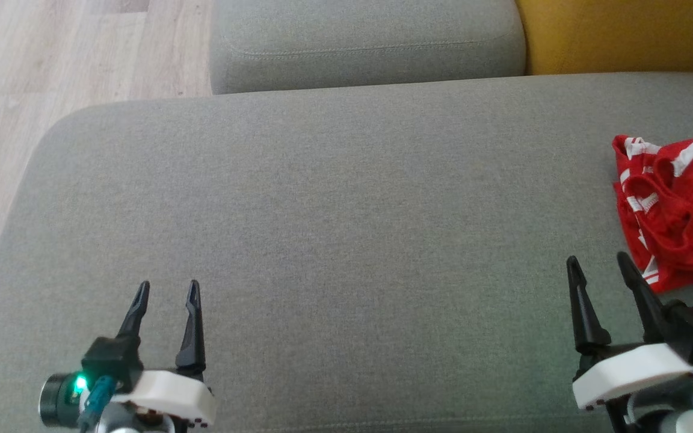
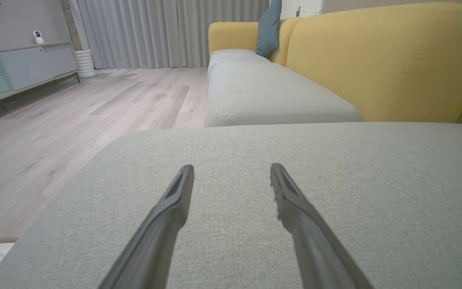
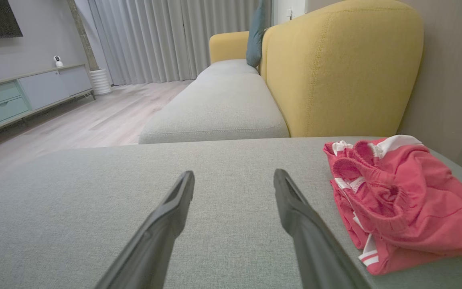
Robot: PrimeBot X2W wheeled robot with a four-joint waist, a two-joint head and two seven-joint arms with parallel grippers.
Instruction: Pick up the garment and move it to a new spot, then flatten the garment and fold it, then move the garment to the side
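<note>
The garment (image 1: pixel 677 204) lies crumpled on the cushion (image 1: pixel 322 210), just right of my right fingers (image 1: pixel 584 313). My left fingers (image 1: pixel 192 325) sit well apart from it. Both pairs are spread and empty.

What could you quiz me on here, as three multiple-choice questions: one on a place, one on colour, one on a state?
1. Where does the garment lie?
A. On the grey cushion, at its right side by the right jaws
B. On a table
C. On a hanger

2. What colours is the garment?
A. Blue and yellow
B. Red with white trim
C. Plain green

3. How do both arms' jaws stand?
A. Shut on the garment
B. Shut, holding nothing
C. Open, holding nothing

Answers:
1 A: the head view shows it bunched on the cushion's right side, just beyond the right jaws.
2 B: the cloth is red with white stripes and edging.
3 C: each wrist view shows a wide gap with bare cushion between the fingers.
</note>
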